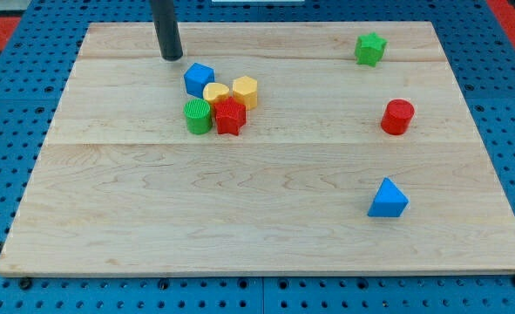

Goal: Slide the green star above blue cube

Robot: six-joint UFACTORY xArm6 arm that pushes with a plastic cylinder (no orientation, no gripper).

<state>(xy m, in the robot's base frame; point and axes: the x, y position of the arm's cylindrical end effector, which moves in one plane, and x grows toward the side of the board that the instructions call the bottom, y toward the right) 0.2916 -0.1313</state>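
The green star sits near the view's top right of the wooden board. The blue cube sits left of centre near the top, at the upper left of a tight cluster of blocks. My tip rests on the board just up and left of the blue cube, a small gap apart, and far to the left of the green star.
Clustered with the blue cube are a yellow heart-like block, a yellow hexagon, a green cylinder and a red star. A red cylinder stands at the right. A blue triangle lies at the lower right.
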